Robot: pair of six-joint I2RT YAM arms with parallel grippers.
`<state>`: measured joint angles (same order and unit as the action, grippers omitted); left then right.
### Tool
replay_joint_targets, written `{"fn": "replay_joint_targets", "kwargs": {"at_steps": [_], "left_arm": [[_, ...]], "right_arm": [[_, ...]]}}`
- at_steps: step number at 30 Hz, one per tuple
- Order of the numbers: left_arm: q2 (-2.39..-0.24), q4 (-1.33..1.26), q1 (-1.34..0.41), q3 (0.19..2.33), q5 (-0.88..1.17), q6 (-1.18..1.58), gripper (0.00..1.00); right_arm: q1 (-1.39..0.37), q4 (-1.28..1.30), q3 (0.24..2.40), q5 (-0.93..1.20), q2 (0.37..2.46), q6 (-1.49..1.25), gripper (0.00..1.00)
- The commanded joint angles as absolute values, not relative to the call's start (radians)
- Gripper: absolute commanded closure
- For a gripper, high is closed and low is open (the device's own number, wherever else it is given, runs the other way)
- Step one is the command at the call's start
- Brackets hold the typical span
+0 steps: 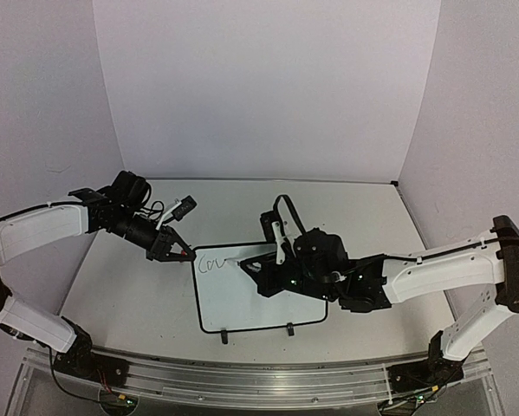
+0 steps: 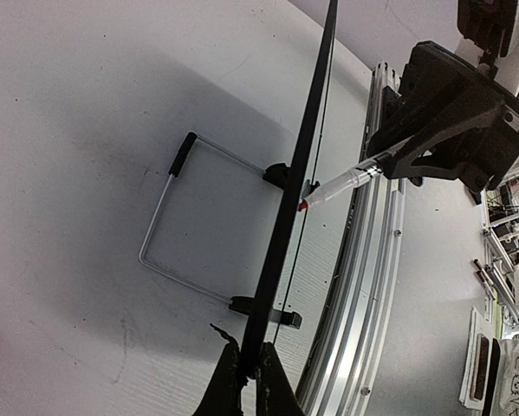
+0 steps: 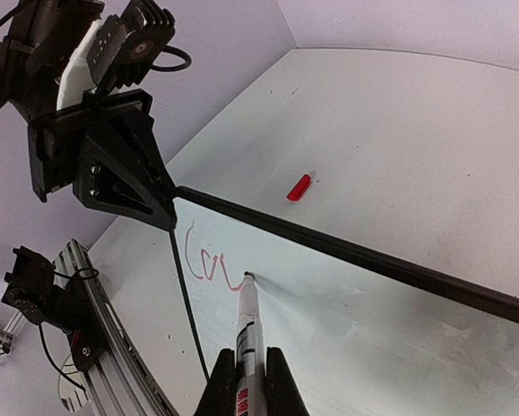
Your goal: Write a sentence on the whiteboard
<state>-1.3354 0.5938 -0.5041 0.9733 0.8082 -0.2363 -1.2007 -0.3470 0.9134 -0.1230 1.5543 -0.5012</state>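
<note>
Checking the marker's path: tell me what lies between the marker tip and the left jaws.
Only the first handwritten letters, on bare whiteboard; the right wrist view shows it.

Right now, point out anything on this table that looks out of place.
A small red piece lies loose on the table beyond the whiteboard. It is probably the cap of the marker that the right claw writes with. Nothing else stands out.
</note>
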Motion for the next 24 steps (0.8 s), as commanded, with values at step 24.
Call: {"fn": "replay_joint_targets", "kwargs": {"at_steps": [24], "left_arm": [[-1.319,0.594,-0.511,0.986,0.742,-0.25,1.0]], "right_arm": [[-1.196,-0.319,0.893,-0.103,1.549,-0.54,1.0]]}}
